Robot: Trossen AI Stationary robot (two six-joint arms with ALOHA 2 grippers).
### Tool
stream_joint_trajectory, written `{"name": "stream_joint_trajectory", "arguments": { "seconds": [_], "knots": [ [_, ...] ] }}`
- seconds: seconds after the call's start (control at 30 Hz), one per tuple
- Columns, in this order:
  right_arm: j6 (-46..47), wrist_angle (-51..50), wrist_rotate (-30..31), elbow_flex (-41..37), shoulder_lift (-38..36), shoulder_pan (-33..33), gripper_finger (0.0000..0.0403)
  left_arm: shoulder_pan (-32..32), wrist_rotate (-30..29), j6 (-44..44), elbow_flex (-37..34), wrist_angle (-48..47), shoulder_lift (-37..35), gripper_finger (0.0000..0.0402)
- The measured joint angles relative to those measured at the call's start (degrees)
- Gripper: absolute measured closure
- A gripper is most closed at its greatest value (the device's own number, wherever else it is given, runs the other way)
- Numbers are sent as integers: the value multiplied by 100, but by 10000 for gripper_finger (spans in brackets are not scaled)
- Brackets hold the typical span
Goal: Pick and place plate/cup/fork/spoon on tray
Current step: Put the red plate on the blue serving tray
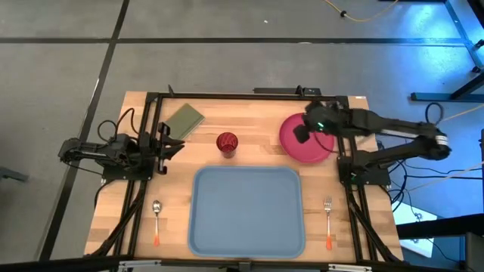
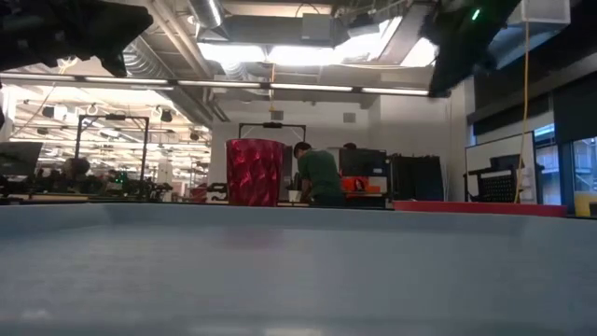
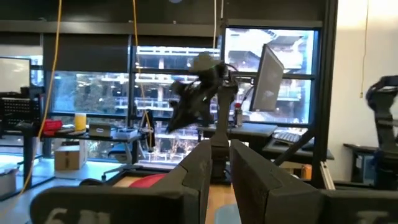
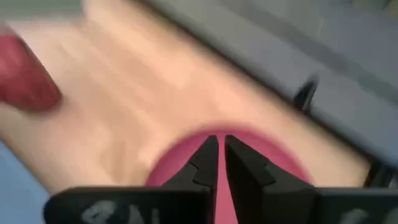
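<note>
The pink-red plate (image 1: 304, 151) lies flat on the table at the far right. My right gripper (image 1: 300, 134) hovers above its left part, shut and empty; in the right wrist view its fingertips (image 4: 221, 146) point down at the plate (image 4: 267, 155). In the low view it hangs high (image 2: 446, 75) over the plate (image 2: 485, 207). The dark red cup (image 1: 227, 142) stands upright behind the light blue tray (image 1: 246, 172). The spoon (image 1: 156, 219) lies left of the tray and the fork (image 1: 328, 221) right of it. My left gripper (image 1: 174, 143) waits at the left, slightly open.
An olive-green flat rectangle (image 1: 184, 121) lies at the far left of the table, behind the cup. Black frame rails run along the table's left, right and far sides. A person stands in the room beyond the table (image 2: 317, 175).
</note>
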Motion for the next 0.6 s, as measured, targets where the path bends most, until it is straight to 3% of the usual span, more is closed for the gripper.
{"name": "stream_joint_trajectory", "arguments": {
  "seconds": [0.13, 0.27, 0.43, 0.6],
  "knots": [
    [-323, 165, -1041, -92, 734, -586, 368, -2, -258, 107, 0, 31, 0, 347],
    [-306, 712, -2062, -399, 1382, -480, 368, 0, -729, 360, 0, 87, -7, 347],
    [486, 809, -2827, -457, 1946, -7, 368, 0, -776, 365, 0, 90, -6, 347],
    [573, 831, -2811, -457, 2063, 572, 368, 0, -774, 365, 0, 87, -4, 347]
  ]
}}
